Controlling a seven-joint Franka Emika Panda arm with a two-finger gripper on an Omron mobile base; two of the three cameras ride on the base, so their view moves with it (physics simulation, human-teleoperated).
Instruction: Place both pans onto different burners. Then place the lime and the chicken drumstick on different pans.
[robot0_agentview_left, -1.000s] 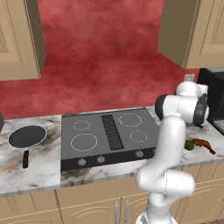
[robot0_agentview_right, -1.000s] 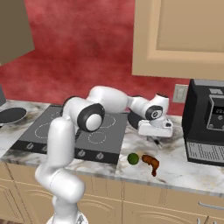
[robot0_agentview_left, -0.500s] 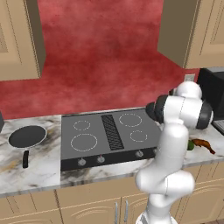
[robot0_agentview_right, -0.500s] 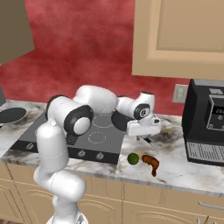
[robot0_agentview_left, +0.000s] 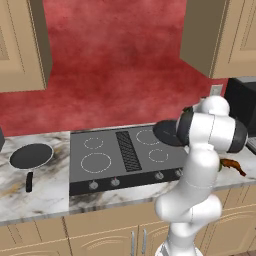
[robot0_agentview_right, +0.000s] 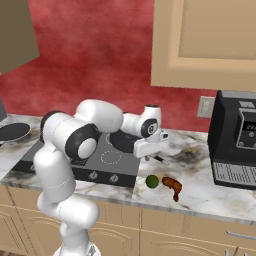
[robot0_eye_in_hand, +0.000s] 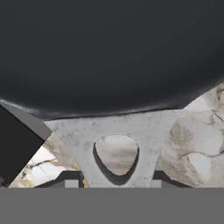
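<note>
Looking along the hand, the hand view shows a black pan (robot0_eye_in_hand: 109, 52) with its grey handle bracket (robot0_eye_in_hand: 116, 131) just ahead of the fingers, apparently clenched on it. The left base view has the second pan (robot0_agentview_left: 31, 156), empty, left of the cooktop (robot0_agentview_left: 125, 157). The right base view shows lime (robot0_agentview_right: 151, 181) just left of drumstick (robot0_agentview_right: 171, 185) on the desk (robot0_agentview_right: 200, 192).

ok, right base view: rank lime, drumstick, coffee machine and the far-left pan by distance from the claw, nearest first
1. Small round green lime, just below the claw, on the counter's front.
2. Reddish-brown chicken drumstick, beside the lime on its right; nearly as close.
3. Black boxy coffee machine, on the counter's right end.
4. Shallow black frying pan, far left, past the cooktop.
</note>
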